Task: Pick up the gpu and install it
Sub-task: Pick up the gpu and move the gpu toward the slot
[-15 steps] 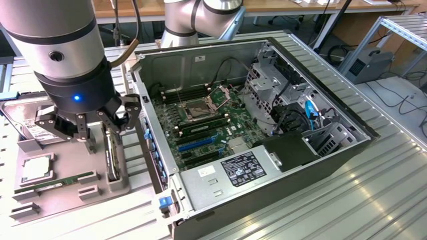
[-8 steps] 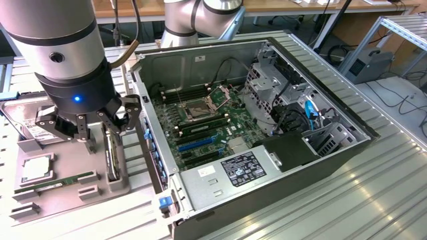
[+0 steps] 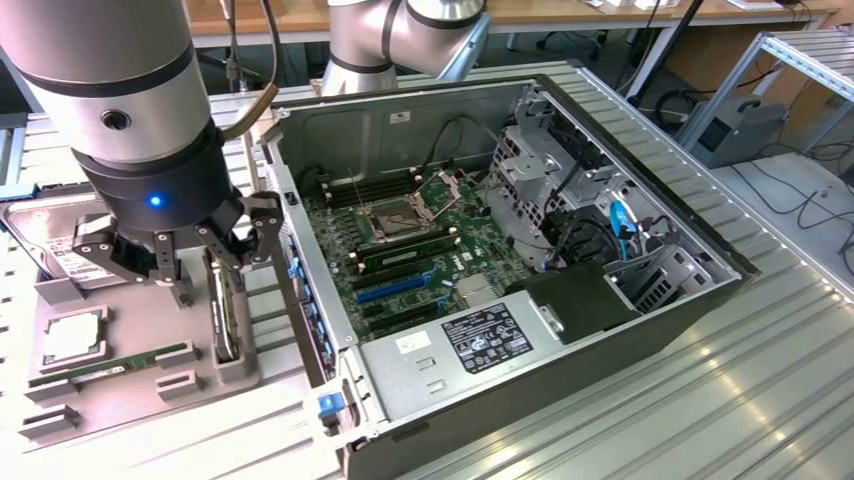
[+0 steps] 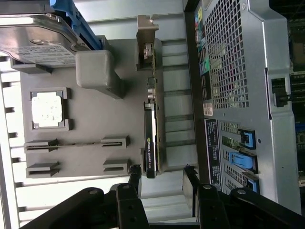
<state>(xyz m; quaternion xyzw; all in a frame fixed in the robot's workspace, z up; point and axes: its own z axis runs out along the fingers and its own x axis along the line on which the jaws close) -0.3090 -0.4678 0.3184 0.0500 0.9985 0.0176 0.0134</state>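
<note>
A: So, where is the gpu [image 4: 151,129]?
B: Standing on edge in a slot of the grey tray [image 4: 95,95], along the side nearest the computer case [image 3: 400,120]. Its silver bracket is at the end far from the fingers.
A: And the gripper [image 3: 220,268]?
B: Just above the card, its 2 fingers [image 4: 135,177] spread apart, nothing clamped. From the wrist view, the card's end lies between them, closer to 1 finger.
A: Anything else on the tray?
B: A hard drive [image 4: 35,40], a CPU [image 4: 47,109] and a RAM stick [image 3: 114,365].
</note>
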